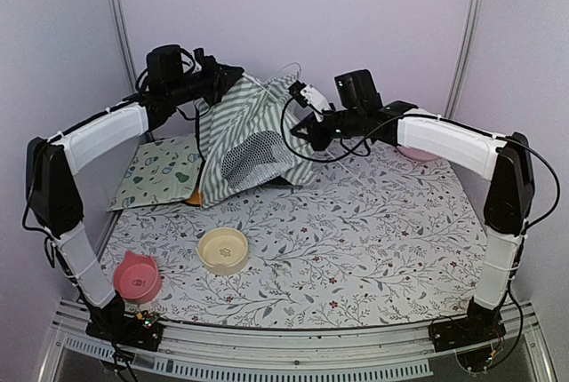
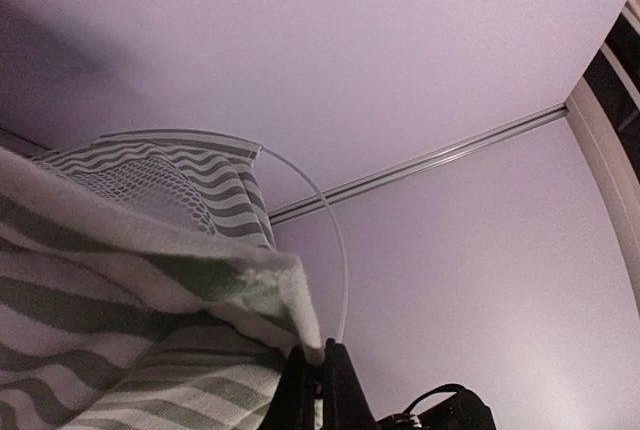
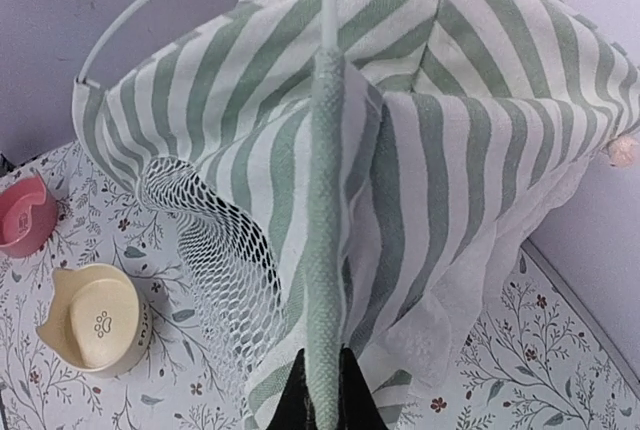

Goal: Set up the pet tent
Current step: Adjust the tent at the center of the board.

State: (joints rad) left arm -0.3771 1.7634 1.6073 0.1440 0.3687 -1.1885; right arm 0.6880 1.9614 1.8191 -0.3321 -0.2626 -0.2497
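The pet tent (image 1: 253,138) stands half raised at the back of the table, with striped grey-green and white cloth and a mesh flap (image 1: 253,155) facing front. My left gripper (image 1: 233,75) holds its upper left corner. In the left wrist view that gripper (image 2: 322,355) is shut on the tent's cloth edge (image 2: 270,290), beside a thin white pole (image 2: 340,240). My right gripper (image 1: 300,131) is at the tent's right side. In the right wrist view it (image 3: 322,390) is shut on the green seam sleeve (image 3: 325,230) that runs up the tent (image 3: 450,130).
A pale green cloth mat (image 1: 164,171) lies left of the tent. A cream bowl (image 1: 222,250) and a pink bowl (image 1: 138,277) sit on the floral table cover, front left. A pink object (image 1: 418,153) shows behind the right arm. Walls close in the back and sides.
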